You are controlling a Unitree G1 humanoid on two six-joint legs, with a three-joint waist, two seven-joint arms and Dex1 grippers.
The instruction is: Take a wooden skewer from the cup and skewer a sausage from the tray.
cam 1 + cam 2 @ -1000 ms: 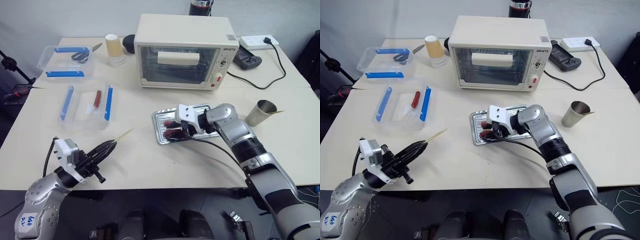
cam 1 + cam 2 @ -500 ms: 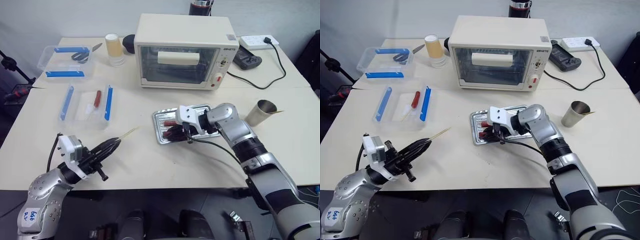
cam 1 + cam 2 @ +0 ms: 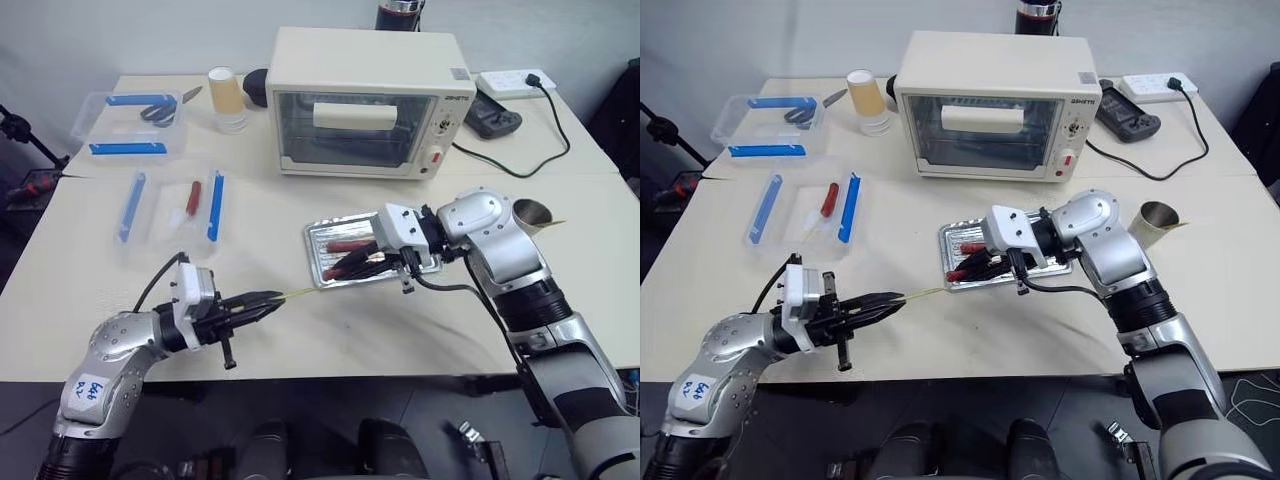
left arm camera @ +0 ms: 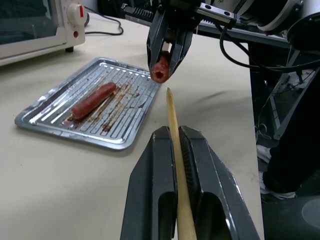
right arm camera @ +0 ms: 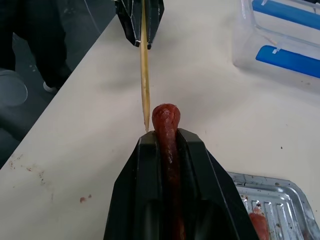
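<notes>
Sausage (image 5: pixel 167 145) is clamped lengthwise in the right gripper's (image 3: pixel 362 264) jaws, raised above the tray (image 3: pixel 318 240), its free end facing eight o'clock. The left gripper's (image 3: pixel 262 302) jaws pinch the wooden skewer (image 3: pixel 296 293), whose tip points two o'clock, nearly end-on, just short of the sausage's end.

left tool (image 3: pixel 262 303): clamped tight, level, aimed right | right tool (image 3: pixel 352 266): pinched closed, angled down, aimed left

wooden skewer (image 4: pixel 176 165) — rear hidden between hand fingers | sausage (image 5: pixel 168 145) — rear hidden likewise
</notes>
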